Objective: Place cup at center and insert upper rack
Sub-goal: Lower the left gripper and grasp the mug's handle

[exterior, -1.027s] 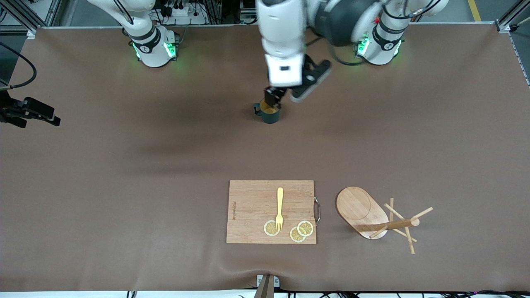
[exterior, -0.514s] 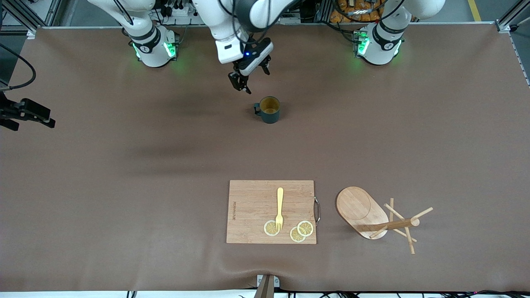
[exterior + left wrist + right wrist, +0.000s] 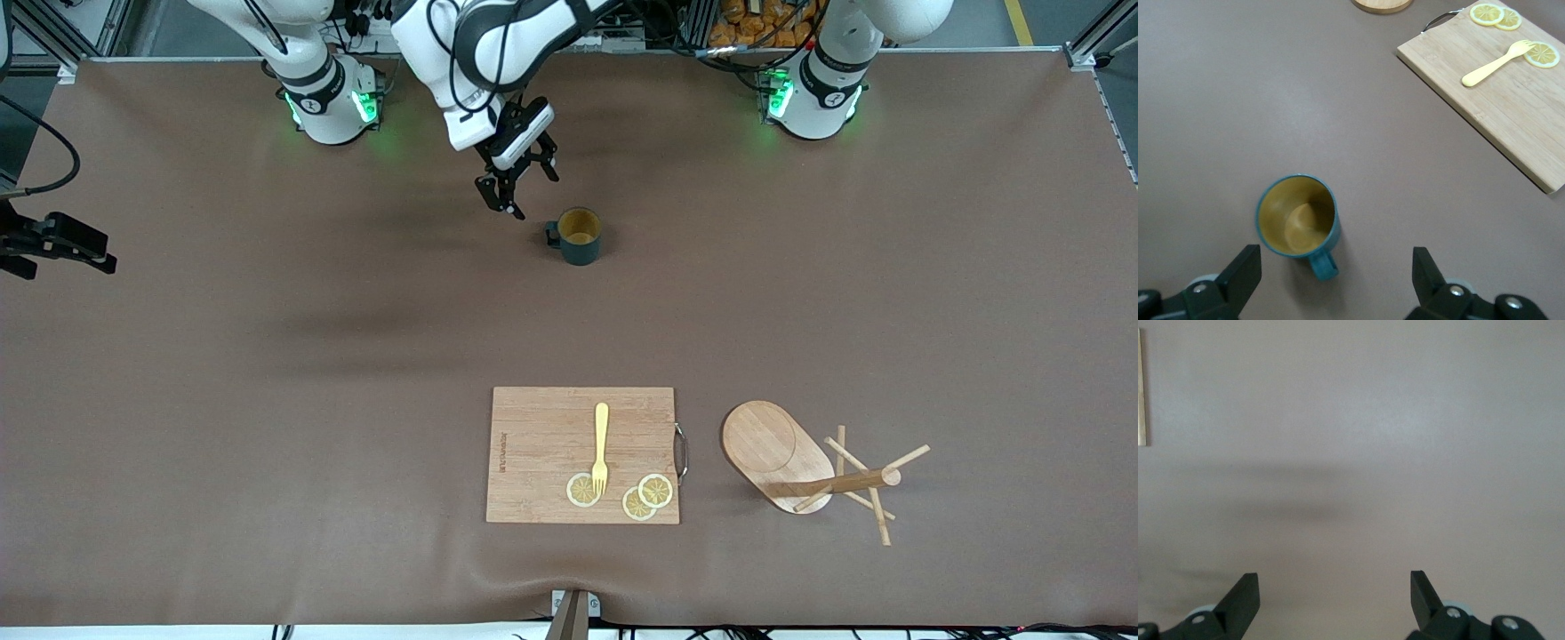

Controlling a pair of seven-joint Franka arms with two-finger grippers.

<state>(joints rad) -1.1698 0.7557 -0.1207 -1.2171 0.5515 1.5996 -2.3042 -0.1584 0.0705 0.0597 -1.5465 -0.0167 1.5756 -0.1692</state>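
cutting board (image 3: 542,453) engraving, not legible

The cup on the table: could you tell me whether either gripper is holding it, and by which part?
Nothing is held. The cup stands free on the table, the left gripper open in the air beside it; the right gripper is open and empty.

A rectangular wooden cutting board (image 3: 582,454) lies flat on the brown table, near the front camera's edge. A metal handle (image 3: 682,452) sits on its short side toward the left arm's end. A yellow fork (image 3: 601,446) rests on the board, its tines touching one lemon slice (image 3: 582,490). Two more lemon slices (image 3: 647,496) overlap just beside it.
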